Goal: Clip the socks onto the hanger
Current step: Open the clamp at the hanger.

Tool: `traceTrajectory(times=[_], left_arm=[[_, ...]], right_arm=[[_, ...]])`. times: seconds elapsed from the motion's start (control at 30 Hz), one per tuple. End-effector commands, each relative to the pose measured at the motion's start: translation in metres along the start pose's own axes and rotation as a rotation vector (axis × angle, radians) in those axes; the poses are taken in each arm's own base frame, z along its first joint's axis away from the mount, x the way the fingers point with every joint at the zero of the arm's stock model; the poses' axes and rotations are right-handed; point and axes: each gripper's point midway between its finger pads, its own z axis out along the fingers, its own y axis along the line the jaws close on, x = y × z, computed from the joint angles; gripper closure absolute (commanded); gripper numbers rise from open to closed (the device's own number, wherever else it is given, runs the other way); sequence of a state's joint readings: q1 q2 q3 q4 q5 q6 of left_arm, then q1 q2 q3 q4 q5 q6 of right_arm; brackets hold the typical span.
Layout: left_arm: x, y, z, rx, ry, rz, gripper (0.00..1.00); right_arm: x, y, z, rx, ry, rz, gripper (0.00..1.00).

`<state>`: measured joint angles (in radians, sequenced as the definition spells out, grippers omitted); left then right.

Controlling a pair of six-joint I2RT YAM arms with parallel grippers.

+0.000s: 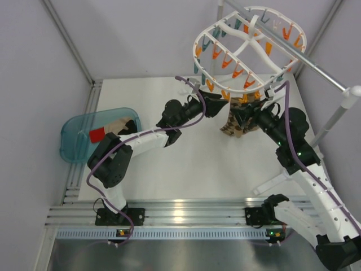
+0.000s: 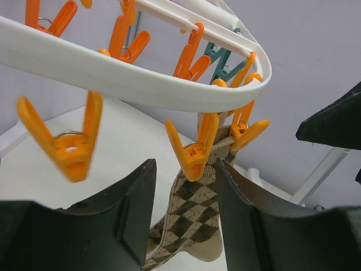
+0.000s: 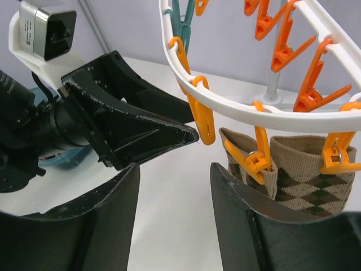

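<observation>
Bright even light, soft shadows, blurred foregrounds

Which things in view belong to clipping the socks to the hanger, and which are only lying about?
For the job:
- argyle socks
- hanger
- left pincer, open
- right pincer, open

Only lying about:
- teal basket, holding the red-and-cream socks
- metal rail
</observation>
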<state>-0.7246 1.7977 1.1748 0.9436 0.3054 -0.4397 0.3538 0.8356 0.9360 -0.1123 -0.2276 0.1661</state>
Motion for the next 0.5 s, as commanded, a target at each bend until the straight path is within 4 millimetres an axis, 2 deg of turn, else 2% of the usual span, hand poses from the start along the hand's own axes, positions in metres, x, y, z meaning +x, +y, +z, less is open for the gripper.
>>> traceTrajectory(times=[0.0,0.2,0.33,0.47], left_arm=[[-0.023,-0.016,0.01,0.066,-0.089,0.066,0.5],[-0.017,-0.024,0.012,0.087,-0.087,0.102,0.51],[-0.013,-0.027,0.012,0.092,-0.082,0.113,0.52],[-0.013,-0.026,0.012,0.078,-0.082,0.114,0.5]], right_arm=[[-0.016,0.0,0.006,0.027,-0.069,0.012,0.48],[-0.014,-0.006,0.017,0.075,-0.073,0.025,0.52],[-0.018,-0.009,0.026,0.109,-0.108,0.037,0.54],[-0.017,0.002,0.031,0.079,-0.118,0.044,0.54]])
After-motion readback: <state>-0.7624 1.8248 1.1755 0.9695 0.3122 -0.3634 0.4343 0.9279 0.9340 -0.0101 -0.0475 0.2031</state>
